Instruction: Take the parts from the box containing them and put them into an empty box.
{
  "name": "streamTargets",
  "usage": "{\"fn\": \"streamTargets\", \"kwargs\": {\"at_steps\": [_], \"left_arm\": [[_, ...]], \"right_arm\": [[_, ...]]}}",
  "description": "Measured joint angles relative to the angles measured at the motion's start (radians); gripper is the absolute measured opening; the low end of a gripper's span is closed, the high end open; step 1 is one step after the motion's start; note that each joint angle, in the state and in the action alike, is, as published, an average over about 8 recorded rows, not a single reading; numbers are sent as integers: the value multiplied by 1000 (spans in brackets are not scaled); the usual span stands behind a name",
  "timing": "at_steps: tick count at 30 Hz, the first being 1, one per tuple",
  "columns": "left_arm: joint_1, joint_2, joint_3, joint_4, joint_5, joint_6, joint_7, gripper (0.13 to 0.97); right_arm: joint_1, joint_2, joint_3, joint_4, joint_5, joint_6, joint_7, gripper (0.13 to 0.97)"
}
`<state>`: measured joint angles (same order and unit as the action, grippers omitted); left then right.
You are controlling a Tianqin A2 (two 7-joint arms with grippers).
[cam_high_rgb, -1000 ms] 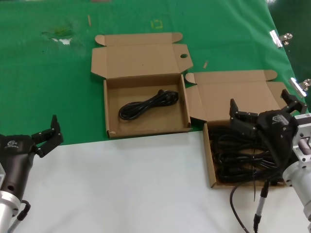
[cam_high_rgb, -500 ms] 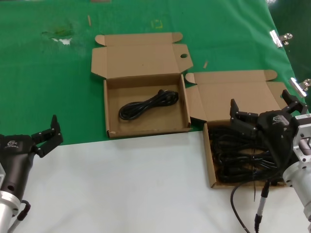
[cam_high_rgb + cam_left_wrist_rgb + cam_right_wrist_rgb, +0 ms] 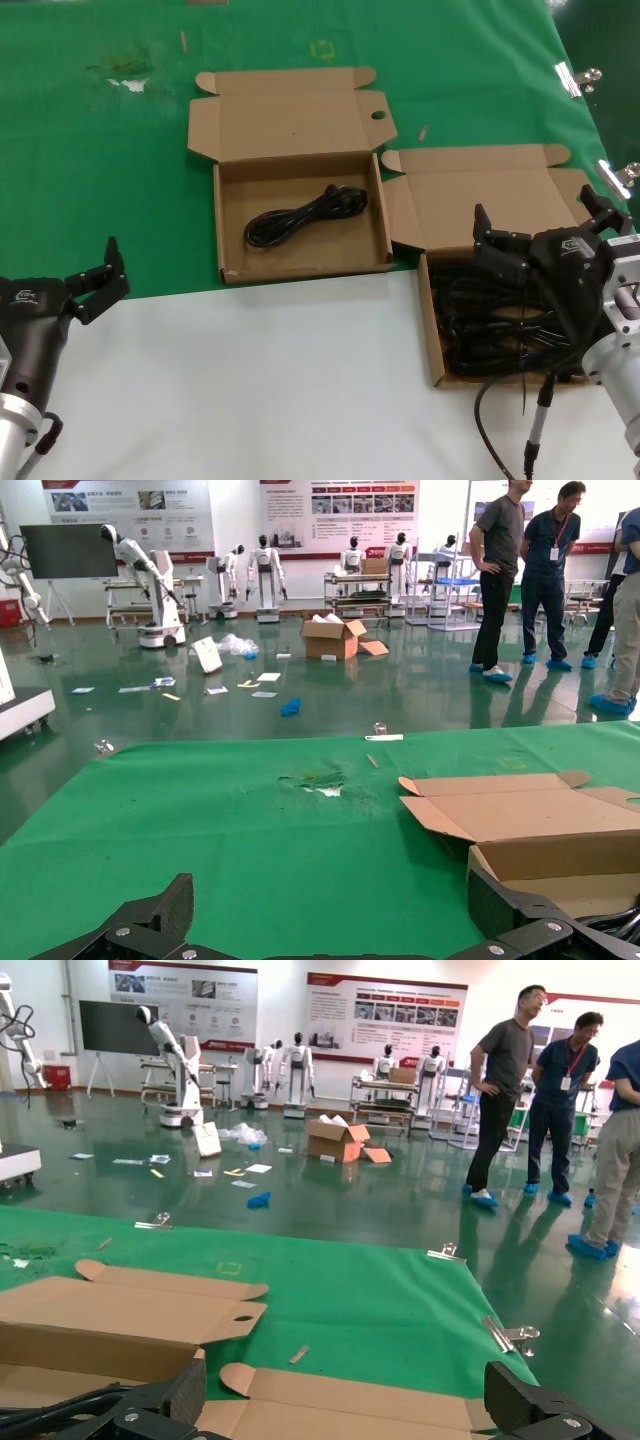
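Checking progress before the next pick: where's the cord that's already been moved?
In the head view, one black cord lies inside the holed-lid box, centre-left on the green cloth, left of the full box.

Robotics lab hall: parked humanoid robots, wall posters, staff in shoe covers.

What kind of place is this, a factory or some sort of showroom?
Probably a robotics lab or demo hall: white humanoid robots line the back wall under display posters, people in blue shoe covers stand watching, and cardboard boxes sit on a green-covered table.
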<state>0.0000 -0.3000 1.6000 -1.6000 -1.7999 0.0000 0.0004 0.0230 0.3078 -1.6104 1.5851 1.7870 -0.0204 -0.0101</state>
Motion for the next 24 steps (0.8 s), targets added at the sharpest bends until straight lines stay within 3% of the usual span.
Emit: {"fn": "streamTargets", "kwargs": {"at_steps": [24], "left_arm": [[0,0,0,0,0,0,0,966]], "right_arm": [[0,0,0,0,0,0,0,966]]}}
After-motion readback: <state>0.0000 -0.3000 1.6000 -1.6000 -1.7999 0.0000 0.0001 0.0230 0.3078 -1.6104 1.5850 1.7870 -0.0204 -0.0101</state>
